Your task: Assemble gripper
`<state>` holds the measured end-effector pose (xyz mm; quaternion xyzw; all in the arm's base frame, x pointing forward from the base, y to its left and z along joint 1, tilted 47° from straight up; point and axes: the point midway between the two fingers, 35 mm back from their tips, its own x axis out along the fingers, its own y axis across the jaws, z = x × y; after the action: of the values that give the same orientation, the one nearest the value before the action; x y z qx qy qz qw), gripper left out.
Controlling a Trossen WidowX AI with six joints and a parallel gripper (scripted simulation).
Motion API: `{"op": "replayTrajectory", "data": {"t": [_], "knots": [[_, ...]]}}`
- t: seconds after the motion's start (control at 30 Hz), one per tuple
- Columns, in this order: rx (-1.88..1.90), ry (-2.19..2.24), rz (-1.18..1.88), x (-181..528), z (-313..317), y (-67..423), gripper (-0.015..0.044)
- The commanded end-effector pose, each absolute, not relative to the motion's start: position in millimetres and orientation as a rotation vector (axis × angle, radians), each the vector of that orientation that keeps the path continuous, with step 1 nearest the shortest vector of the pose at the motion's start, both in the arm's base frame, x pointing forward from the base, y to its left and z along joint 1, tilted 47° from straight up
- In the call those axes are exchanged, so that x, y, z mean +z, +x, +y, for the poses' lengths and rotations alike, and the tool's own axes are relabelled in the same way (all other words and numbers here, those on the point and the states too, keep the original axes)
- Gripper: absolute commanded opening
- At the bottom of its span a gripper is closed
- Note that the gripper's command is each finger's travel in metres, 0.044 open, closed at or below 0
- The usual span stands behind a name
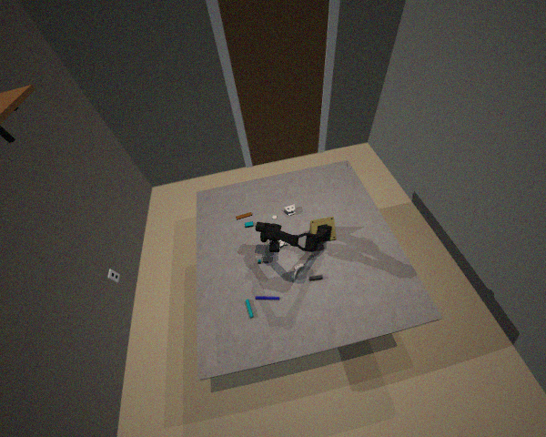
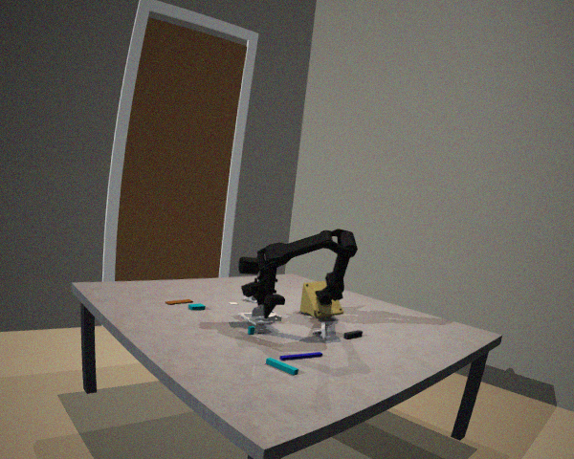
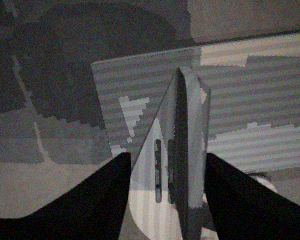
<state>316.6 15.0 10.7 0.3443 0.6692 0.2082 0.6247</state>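
Observation:
My gripper (image 1: 274,248) (image 2: 267,314) (image 3: 166,161) is shut on a pale grey jaw (image 3: 196,125) (image 2: 258,311), which stands upright between the fingertips, with a pointed top and dark slots. The white gripper base (image 3: 260,90) (image 2: 249,316) lies flat on the table just under it. Whether the jaw touches the base or sits on a pin cannot be told; pins and teeth are hidden. The other white jaw (image 1: 298,269) (image 2: 323,330) is on the table near the black block. A white piece with dark holes (image 1: 289,208), probably the housing plate, is farther back, partly hidden behind the arm in the exterior view.
A yellow wedge block (image 1: 321,224) (image 2: 314,299) stands by the arm's base. A black block (image 1: 316,277) (image 2: 352,335), a blue bar (image 1: 267,298) (image 2: 300,356), a teal bar (image 1: 249,308) (image 2: 281,365), teal blocks (image 1: 248,224) (image 2: 196,306) and an orange bar (image 1: 243,216) (image 2: 179,301) lie around.

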Motion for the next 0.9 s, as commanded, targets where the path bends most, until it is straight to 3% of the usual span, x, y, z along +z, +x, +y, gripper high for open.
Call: {"op": "replayTrajectory", "data": {"t": [0.0, 0.87], "knots": [[0.477, 0.795, 1.534, 10.3, 15.4, 317.0, 0.0134], [0.475, 0.797, 1.534, 6.4, 19.6, 317.1, 0.0134]]}}
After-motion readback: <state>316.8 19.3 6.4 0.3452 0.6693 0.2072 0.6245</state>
